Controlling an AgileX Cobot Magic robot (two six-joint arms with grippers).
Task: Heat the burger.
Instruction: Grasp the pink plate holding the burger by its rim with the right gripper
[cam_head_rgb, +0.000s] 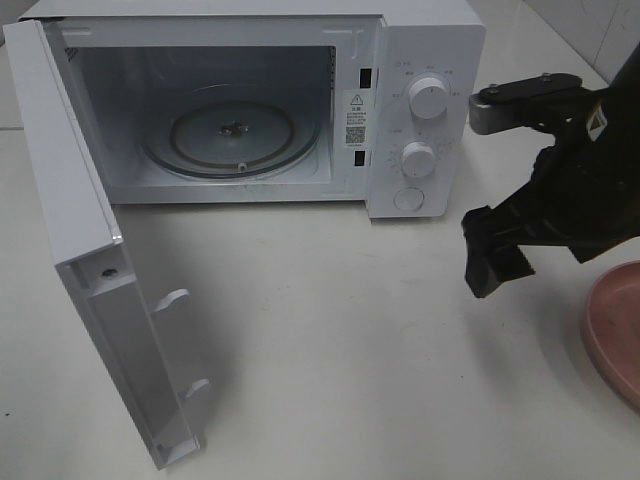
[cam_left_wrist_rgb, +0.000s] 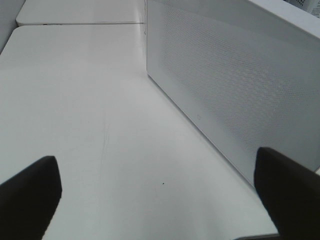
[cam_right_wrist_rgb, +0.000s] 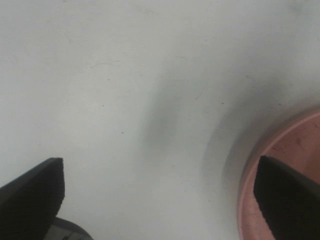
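The right gripper (cam_right_wrist_rgb: 159, 197) is wide open and holds nothing, with the pink plate (cam_right_wrist_rgb: 280, 150) just beside it; the left gripper (cam_left_wrist_rgb: 157, 195) gapes empty too; I see no burger anywhere; a blind reach might bump that plate or the microwave (cam_head_rgb: 420, 60).

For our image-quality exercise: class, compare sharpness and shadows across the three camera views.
Exterior high: sharp and evenly lit, soft shadow on the table beside the open microwave door. Left wrist: dotted white panel crisp, end effector fingers blurred. Right wrist: soft throughout, pink plate rim fuzzy, a smeared shadow.
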